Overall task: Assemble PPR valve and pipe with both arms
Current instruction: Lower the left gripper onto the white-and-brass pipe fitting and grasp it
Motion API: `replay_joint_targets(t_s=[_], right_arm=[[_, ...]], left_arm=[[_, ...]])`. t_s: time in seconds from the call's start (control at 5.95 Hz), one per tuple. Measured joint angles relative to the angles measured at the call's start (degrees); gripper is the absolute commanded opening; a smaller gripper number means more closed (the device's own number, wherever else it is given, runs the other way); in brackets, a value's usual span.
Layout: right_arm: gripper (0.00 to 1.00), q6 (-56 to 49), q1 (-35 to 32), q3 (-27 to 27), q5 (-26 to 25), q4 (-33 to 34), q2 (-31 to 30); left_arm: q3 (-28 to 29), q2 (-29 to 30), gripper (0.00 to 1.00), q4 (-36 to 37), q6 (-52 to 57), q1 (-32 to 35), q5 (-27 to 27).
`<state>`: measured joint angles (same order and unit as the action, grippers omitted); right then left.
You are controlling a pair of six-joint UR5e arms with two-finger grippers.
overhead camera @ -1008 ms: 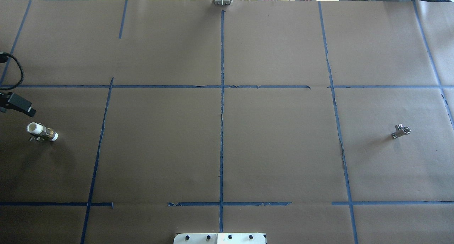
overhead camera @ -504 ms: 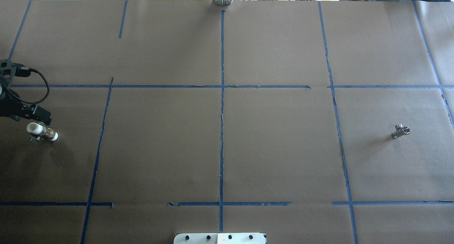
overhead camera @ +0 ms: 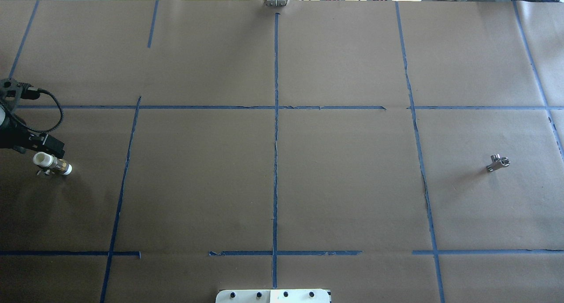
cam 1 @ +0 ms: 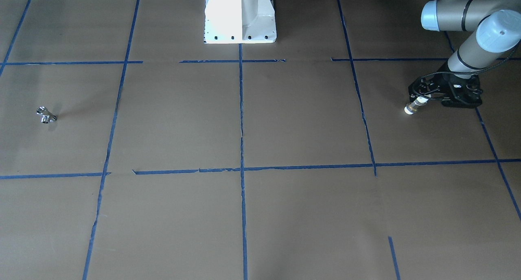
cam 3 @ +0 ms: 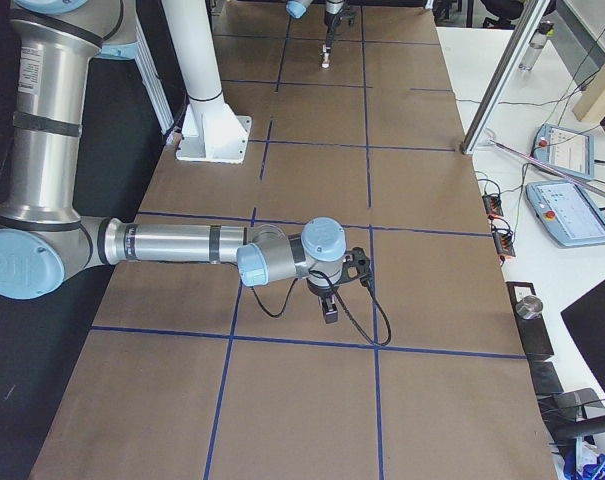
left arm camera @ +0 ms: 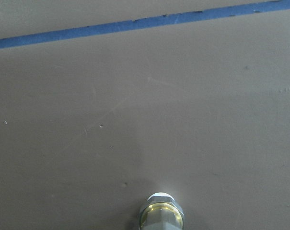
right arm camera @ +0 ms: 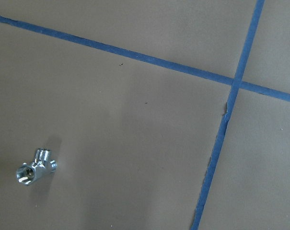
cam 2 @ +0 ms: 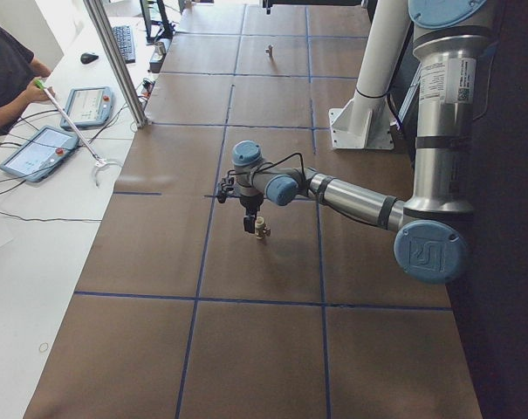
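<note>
Before counting any step as done, check part positions in the overhead view. Locate pipe piece, white and brass, at 9 o'clock near the table edge. Take it as standing on end, judging by its end-on look in the left wrist view.

Locate valve, small and metallic, at 3 o'clock, lying alone. Treat the two parts as well apart, with no joining begun.

Find left gripper just beside the pipe piece, on its 12 o'clock side. Record jaw state as wide open, with contact unconfirmed.

Find right gripper in the right-end and left-end views, hovering over the table. Note the valve at 8 o'clock in the right wrist view. Record those jaws as impossible to judge.

Rate progress as early, at approach stage. Outstanding, as judged: grasp both parts, lift, bring together, align, mate.
</note>
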<state>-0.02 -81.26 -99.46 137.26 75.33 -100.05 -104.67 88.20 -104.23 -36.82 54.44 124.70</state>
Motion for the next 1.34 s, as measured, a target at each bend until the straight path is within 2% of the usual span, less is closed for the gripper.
replay_joint_targets(t_s=[0.17, 0.34, 0.5, 0.67, 0.84, 1.34], right_arm=[[1.00, 0.1, 0.0, 0.0, 0.0, 0.0, 0.0], [1.00, 0.1, 0.0, 0.0, 0.1, 0.1, 0.1], [1.00, 0.1, 0.0, -0.1, 0.1, 0.2, 0.1], [1.00, 0.2, 0.0, -0.1, 0.2, 0.2, 0.1], [1.00, 0.2, 0.1, -0.1, 0.3, 0.3, 0.2], [1.00, 1.9, 0.2, -0.4, 0.4, 0.3, 0.5]], left_arm=[[0.1, 0.0, 0.85, 0.0, 0.0, 0.0, 0.4], [0.2, 0.0, 0.70, 0.0, 0.0, -0.1, 0.9], [0.2, 0.0, 0.50, 0.0, 0.0, -0.1, 1.3], [0.3, 0.0, 0.19, 0.0, 0.0, -0.1, 1.4], [0.2, 0.0, 0.01, 0.0, 0.0, -0.1, 1.5], [-0.6, -0.1, 0.00, 0.3, -0.1, -0.1, 3.9]])
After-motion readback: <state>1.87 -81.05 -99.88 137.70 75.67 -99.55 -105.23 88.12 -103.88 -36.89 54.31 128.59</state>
